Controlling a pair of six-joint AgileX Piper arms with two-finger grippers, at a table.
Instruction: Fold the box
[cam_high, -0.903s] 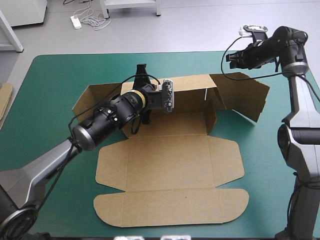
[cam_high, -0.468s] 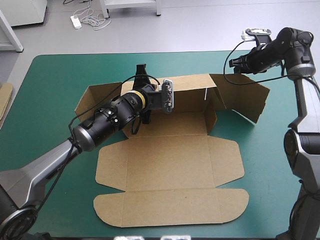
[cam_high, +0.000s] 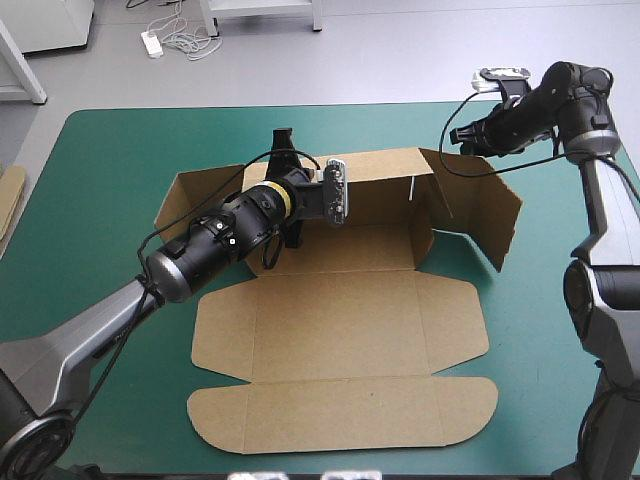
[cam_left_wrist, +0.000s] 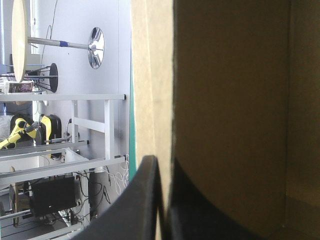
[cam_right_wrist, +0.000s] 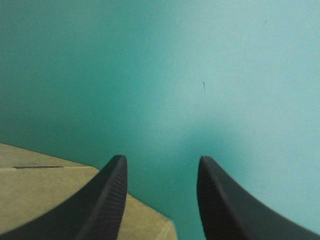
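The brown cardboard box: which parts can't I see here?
High view: the black left arm covers the left floor and part of the back wall of the brown cardboard box.
Left wrist view: the wall pinched in the left tool fills the right side of the picture; the rest is cut off.
Right wrist view: one corner shows beside the open right tool, over the teal-green cover; the rest is cut off.

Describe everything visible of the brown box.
The box is one cut sheet of plain brown board, half formed, on the teal-green cover. Its far wall and left side wall stand raised; the right side panel stands up, angled outward. The lid and its rounded front flap lie flat toward the table's near edge. The left gripper is shut on the far wall's upper edge. The right gripper, open, hovers by the right side panel's far corner; contact cannot be told.
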